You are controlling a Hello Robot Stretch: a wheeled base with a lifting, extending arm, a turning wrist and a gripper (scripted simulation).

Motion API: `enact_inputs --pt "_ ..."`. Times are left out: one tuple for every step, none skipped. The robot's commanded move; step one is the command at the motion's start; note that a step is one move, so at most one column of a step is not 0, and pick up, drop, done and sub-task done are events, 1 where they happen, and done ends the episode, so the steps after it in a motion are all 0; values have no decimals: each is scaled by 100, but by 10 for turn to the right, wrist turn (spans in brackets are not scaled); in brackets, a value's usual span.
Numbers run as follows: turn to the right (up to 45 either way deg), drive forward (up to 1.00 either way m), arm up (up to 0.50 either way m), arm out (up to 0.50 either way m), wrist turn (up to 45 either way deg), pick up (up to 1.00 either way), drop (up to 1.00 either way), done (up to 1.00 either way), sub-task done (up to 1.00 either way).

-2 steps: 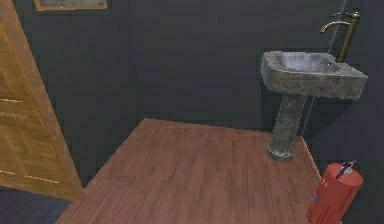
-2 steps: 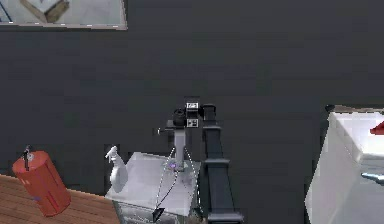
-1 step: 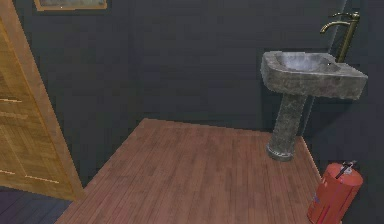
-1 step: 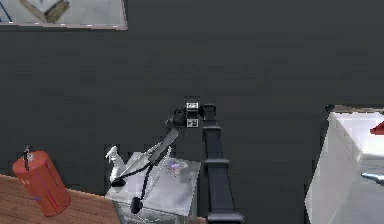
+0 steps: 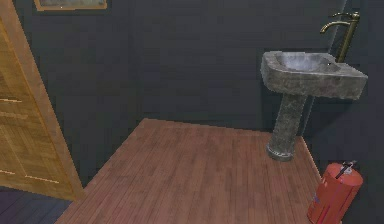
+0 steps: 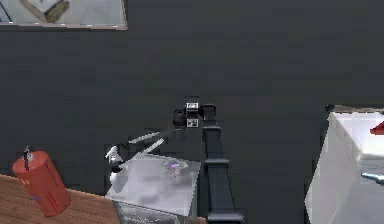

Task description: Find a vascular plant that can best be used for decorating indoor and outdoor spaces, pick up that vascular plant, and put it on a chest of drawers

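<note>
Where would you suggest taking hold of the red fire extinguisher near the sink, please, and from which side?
Probably the red cylinder of the fire extinguisher, about mid-height, below the valve on top. It stands tilted beside the dark wall and the pedestal sink, so come from the wooden floor side; the round body suits a grip across it.

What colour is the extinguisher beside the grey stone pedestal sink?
Red extinguisher; clearest in the forward view.

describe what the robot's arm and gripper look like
The arm is a dark square bar. At its far end sit two small white squares with black marks. The gripper has a dark body and two thin pale grey fingers.
</note>
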Motion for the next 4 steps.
enact_inputs --pt "0 0 0 0 450 0 0 0 0" --pt "0 0 0 0 270 0 0 0 0" --pt "0 0 -30 0 0 0 0 0 0" --pt "0 0 0 0 0 100 0 0 0"
